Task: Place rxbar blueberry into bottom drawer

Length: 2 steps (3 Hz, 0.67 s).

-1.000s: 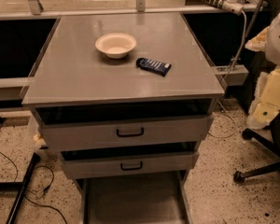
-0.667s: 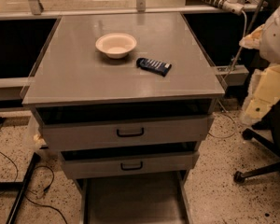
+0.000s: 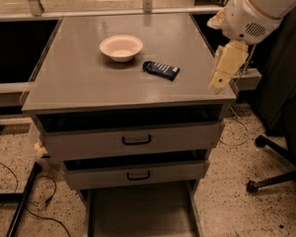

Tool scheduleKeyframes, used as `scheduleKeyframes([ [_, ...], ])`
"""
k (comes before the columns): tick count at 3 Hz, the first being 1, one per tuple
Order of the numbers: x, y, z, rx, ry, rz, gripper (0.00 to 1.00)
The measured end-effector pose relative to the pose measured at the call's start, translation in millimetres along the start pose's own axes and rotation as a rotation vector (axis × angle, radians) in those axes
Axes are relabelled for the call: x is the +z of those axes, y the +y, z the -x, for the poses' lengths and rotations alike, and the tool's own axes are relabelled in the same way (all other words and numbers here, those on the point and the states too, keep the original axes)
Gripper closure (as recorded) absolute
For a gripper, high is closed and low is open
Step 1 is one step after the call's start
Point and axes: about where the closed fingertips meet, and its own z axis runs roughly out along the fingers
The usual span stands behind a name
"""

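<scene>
The rxbar blueberry (image 3: 161,69), a flat dark blue bar with white stripes, lies on the grey cabinet top (image 3: 89,83), just right of a cream bowl (image 3: 121,47). The bottom drawer (image 3: 140,214), a wide shallow grey tray, stands pulled out at floor level below the two handled drawers. My gripper (image 3: 222,75) hangs from the white arm (image 3: 259,9) over the right edge of the cabinet top. It is to the right of the bar, apart from it, and holds nothing.
Two grey drawers with black handles (image 3: 136,140) (image 3: 138,175) sit slightly ajar above the tray. An office chair base (image 3: 278,172) stands on the speckled floor to the right. Cables (image 3: 19,191) lie on the floor at left. A rail (image 3: 113,11) runs behind the cabinet.
The arm and gripper have moved left, from beside the cabinet to over its right edge. The bar, bowl and drawers have not moved.
</scene>
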Motion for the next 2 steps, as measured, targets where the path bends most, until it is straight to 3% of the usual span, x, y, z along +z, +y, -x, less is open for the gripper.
scheduleKeyframes([
  [2, 0.0, 0.0, 0.1, 0.0, 0.0, 0.0, 0.0],
])
